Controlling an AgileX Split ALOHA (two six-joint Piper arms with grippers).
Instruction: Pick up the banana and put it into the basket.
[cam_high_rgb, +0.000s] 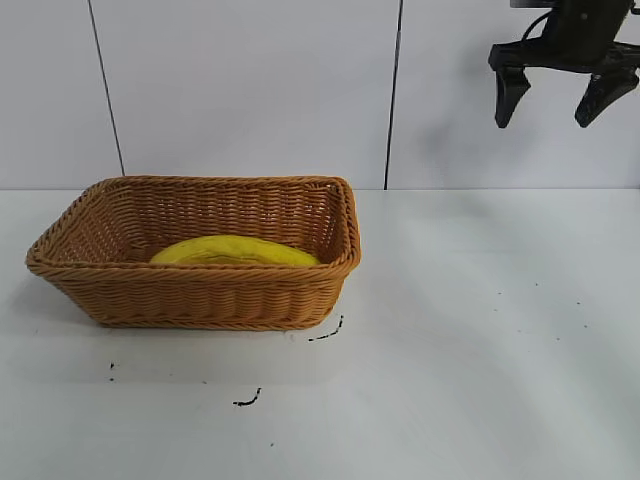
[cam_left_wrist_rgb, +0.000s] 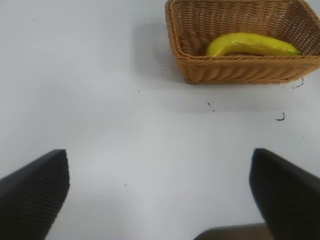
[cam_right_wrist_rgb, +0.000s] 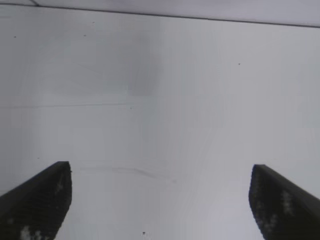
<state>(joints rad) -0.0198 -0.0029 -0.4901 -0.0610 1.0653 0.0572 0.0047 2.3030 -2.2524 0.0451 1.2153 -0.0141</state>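
Note:
The yellow banana (cam_high_rgb: 235, 251) lies inside the tan wicker basket (cam_high_rgb: 200, 300) at the left of the white table. It also shows in the left wrist view, the banana (cam_left_wrist_rgb: 250, 45) in the basket (cam_left_wrist_rgb: 240, 72). My right gripper (cam_high_rgb: 553, 108) hangs high at the upper right, open and empty, far from the basket. In its own view the right gripper (cam_right_wrist_rgb: 160, 172) sees only bare table. My left gripper (cam_left_wrist_rgb: 159, 162) is open and empty over bare table, well away from the basket; it is out of the exterior view.
The white table (cam_high_rgb: 480, 330) has small black marks (cam_high_rgb: 247, 400) near the basket's front. A white panelled wall (cam_high_rgb: 250, 80) stands behind.

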